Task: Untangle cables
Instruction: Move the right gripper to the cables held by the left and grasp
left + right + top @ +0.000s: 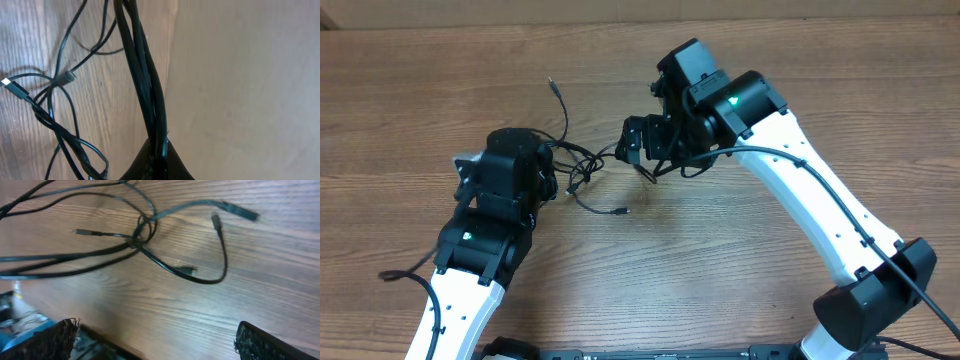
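Left gripper (156, 152): clenched on a bundle of several strands of the cables (585, 175), which run from its jaws toward 12 o'clock in the left wrist view. Right gripper (155, 342): released, fingers wide apart, nothing between them, poised above the table (840, 60) with the knot (137, 238) at its 12 o'clock. In the overhead view the tangle lies between the two grippers, at 3 o'clock of the left and 9 o'clock of the right; one loose plug end (552, 84) trails toward 12 o'clock.

Risks, in my judgement: you hold many strands at once, so any pull by the left arm will likely drag the whole tangle and cinch the knot rather than free it. Close the right on the crossing itself and you may pinch two cords together. The cords are thin, black, glossy and limp; their small metallic plugs could snag in loops. The wood-grain top looks smooth, so expect sliding
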`<action>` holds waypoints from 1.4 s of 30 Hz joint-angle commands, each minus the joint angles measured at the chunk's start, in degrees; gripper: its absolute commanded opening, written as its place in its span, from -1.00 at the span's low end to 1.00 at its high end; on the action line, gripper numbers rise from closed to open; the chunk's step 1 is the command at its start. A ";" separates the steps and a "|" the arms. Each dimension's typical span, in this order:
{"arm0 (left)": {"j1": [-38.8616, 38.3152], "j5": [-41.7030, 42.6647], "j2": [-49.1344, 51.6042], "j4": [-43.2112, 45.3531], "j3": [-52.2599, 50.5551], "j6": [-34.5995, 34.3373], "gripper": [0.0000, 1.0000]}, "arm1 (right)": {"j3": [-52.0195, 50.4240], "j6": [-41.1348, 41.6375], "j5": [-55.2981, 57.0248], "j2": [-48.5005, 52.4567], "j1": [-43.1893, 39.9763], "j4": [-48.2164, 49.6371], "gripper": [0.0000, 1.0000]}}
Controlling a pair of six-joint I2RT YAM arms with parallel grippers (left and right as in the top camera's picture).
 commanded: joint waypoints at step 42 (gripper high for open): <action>0.63 -4.63 -0.59 0.59 1.22 -3.41 -0.92 | -36.98 15.91 22.14 5.95 17.44 77.22 0.70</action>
